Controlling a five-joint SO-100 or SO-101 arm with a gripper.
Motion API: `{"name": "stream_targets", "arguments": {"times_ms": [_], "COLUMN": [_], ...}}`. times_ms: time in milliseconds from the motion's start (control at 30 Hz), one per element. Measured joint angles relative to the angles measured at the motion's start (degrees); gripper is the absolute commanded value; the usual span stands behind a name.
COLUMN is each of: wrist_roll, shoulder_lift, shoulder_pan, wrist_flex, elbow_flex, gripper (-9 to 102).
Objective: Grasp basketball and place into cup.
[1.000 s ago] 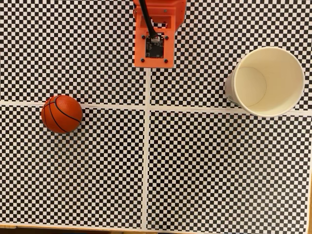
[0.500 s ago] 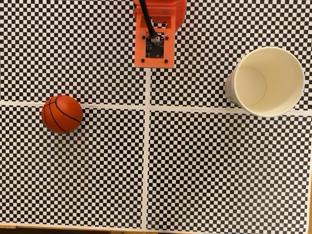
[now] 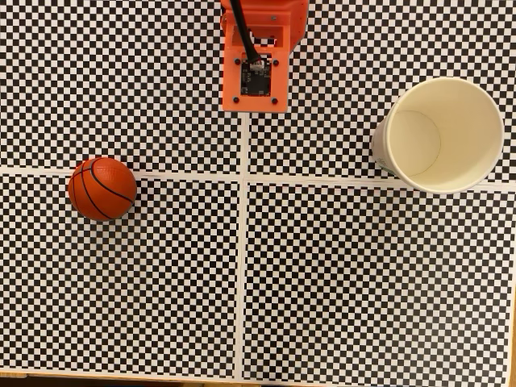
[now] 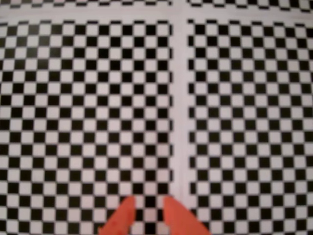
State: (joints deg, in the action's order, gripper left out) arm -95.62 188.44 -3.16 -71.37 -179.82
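The basketball (image 3: 101, 189) is a small orange-red ball with black seams, resting on the checkered mat at the left of the fixed view. The cup (image 3: 443, 135), a cream-white paper cup, stands upright at the right with nothing inside. The orange arm (image 3: 256, 56) hangs at the top centre, well away from both and between them. In the wrist view the gripper (image 4: 148, 204) points at bare mat beside a white stripe. Its two orange fingertips (image 4: 124, 213) stand a narrow gap apart with nothing between them.
The black-and-white checkered mat (image 3: 347, 282) is crossed by one white vertical stripe and one horizontal stripe (image 3: 242, 242). A wooden table edge (image 3: 121, 376) runs along the bottom of the fixed view.
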Motion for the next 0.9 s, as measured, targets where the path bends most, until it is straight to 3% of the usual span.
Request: {"name": "stream_targets", "arguments": {"times_ms": [467, 900], "wrist_roll": [-4.2, -2.2], "shoulder_lift": [0.0, 0.0], "shoulder_pan": [-0.3, -3.0], "wrist_flex": [1.1, 14.6], "elbow_flex": [0.0, 0.0], "gripper": [0, 0]}}
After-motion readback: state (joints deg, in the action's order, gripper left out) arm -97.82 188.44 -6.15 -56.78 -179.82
